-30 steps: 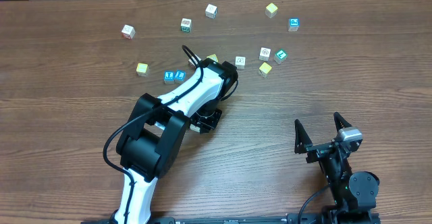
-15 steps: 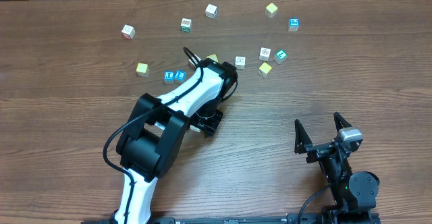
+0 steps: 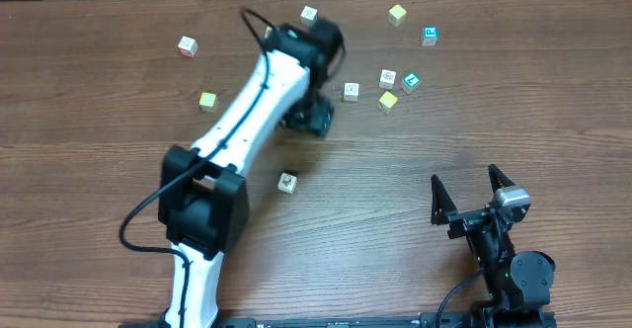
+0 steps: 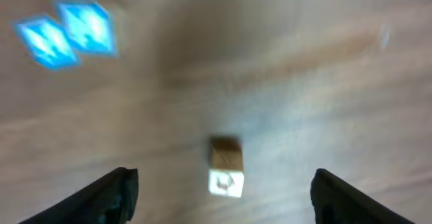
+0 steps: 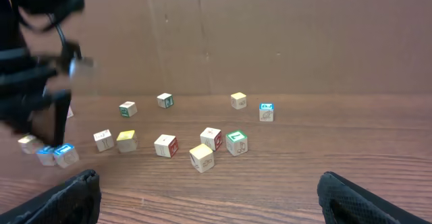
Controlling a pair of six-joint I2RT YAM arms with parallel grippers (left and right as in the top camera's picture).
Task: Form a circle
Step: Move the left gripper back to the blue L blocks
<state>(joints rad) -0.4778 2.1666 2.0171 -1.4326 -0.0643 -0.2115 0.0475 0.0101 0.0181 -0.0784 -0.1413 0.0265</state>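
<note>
No circle shows; the small wooden cubes lie scattered. The tightest group holds two whitish cubes (image 3: 351,91) (image 3: 387,78), a green-faced cube (image 3: 410,81) and a yellow one (image 3: 388,100); that green-faced cube (image 5: 236,142) is also in the right wrist view. One whitish cube (image 3: 287,181) lies alone mid-table. My left gripper (image 3: 310,120) hangs open and empty just left of the group. In its blurred wrist view a whitish cube (image 4: 226,173) lies on the wood between the wide fingers of the left gripper (image 4: 223,182), touching neither. My right gripper (image 3: 464,180) (image 5: 206,187) stands open and empty, low at the right.
Two blue-faced cubes (image 4: 67,34) lie side by side; the left arm hides them from above. Farther off lie another blue cube (image 3: 430,36), yellow cubes (image 3: 397,14) (image 3: 207,101) and whitish cubes (image 3: 309,15) (image 3: 187,45). A cardboard wall (image 5: 202,35) stands behind the table.
My left gripper opened and left a whitish cube mid-table, then the arm swung away toward the far side, covering the blue pair. The right arm has not moved.
</note>
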